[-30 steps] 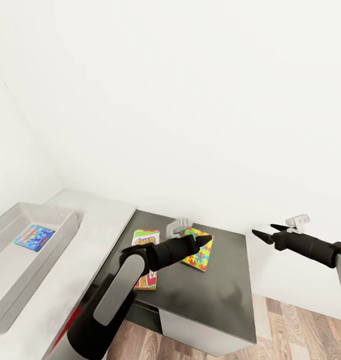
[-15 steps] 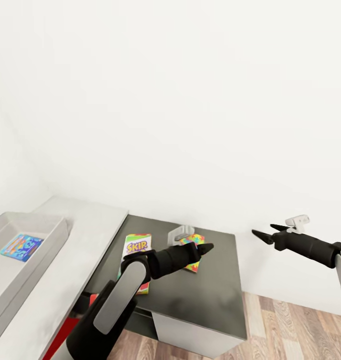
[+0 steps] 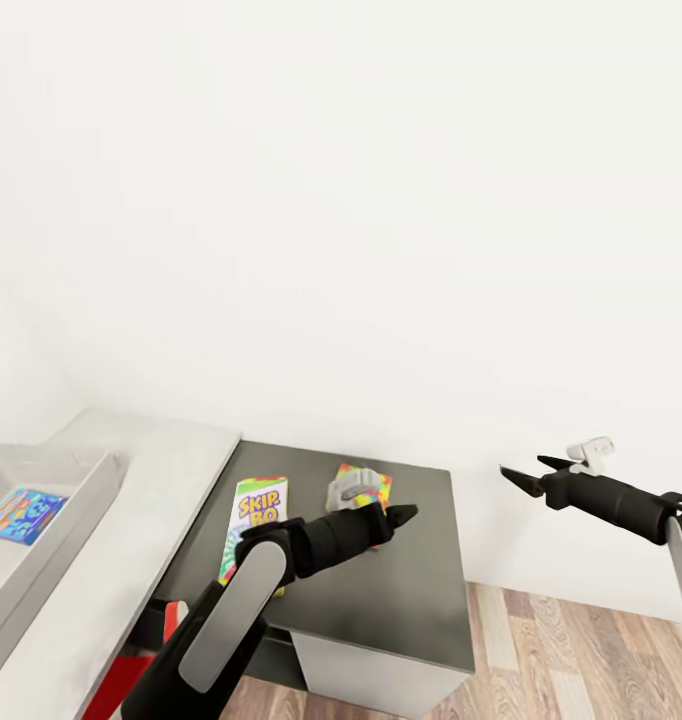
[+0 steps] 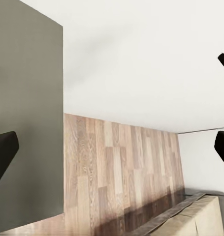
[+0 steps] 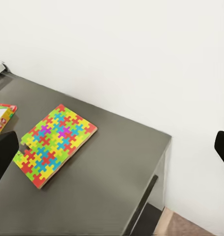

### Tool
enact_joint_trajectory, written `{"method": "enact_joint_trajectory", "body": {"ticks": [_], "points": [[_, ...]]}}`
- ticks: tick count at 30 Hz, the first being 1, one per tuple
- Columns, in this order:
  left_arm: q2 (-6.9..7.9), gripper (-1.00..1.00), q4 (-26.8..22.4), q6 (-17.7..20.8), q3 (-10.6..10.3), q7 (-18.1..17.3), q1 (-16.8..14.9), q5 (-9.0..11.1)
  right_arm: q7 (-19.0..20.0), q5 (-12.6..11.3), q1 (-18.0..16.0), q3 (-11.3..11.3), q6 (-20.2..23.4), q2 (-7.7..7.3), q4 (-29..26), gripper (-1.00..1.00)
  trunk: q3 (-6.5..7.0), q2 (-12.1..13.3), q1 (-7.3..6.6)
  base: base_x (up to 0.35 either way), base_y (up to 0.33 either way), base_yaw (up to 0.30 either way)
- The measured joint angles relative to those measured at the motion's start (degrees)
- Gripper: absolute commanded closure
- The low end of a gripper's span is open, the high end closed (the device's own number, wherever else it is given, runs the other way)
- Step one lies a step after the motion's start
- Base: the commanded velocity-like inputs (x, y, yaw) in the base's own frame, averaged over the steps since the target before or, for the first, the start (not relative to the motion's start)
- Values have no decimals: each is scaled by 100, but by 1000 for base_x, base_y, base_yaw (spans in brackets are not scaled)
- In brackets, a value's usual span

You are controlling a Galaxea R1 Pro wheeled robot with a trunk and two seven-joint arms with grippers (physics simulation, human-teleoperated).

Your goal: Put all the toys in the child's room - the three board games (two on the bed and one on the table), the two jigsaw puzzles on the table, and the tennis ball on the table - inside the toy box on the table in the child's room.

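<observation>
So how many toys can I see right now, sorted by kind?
Card and board games: 2, the SKIP-BO box on the dark desk and the blue box in the grey tray
Jigsaw puzzles: 1
Total: 3

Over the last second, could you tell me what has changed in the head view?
The camera itself has shifted: the toy box, SKIP-BO box and jigsaw puzzle all slid left and lower together, so the things have not moved. The left hand stays over the dark desk, the right hand stays open beyond its edge; neither holds anything.
</observation>
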Motion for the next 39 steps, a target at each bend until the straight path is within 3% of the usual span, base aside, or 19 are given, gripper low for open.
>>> {"method": "enact_joint_trajectory", "body": {"ticks": [6, 9, 11, 18, 25, 29, 34, 39], "points": [[32, -100, 37, -13, 26, 8, 197, -20, 5, -1, 211, 10, -137, 10, 0, -100, 163, 241, -132, 0, 0, -130], [53, -100, 54, -19, 209, 4, 398, -35, 5, 0, 231, 15, -147, 23, 0, -100, 245, 362, -198, 0, 0, -130], [158, -100, 81, -28, 272, 2, 553, -45, -1, -1, 237, 18, -140, 51, 0, -100, 299, 443, -242, 0, 0, -131], [200, -100, 332, -351, 285, -5, 609, -49, -88, 1, 239, 11, -132, 59, 0, -100, 490, 724, -396, 0, 0, -131], [203, -100, 460, -402, 283, -5, 613, -56, -480, 1, 239, 308, -150, 64, 1, -100, 681, 1006, -550, 0, 0, -131], [189, -100, 630, -466, 258, -5, 611, -89, -531, 2, 239, 359, -153, 65, 1, -100, 719, 1008, -551, 0, 0, -131], [175, -100, 852, -671, 237, -40, 611, -350, -559, 2, 239, 392, -154, 65, 1, -100, 765, 1008, -551, 0, 0, -131], [180, -100, 906, -717, 235, -63, 614, -374, -564, 2, 239, 402, -154, 65, 1, -100, 811, 1008, -551, 0, 0, -131]]}}
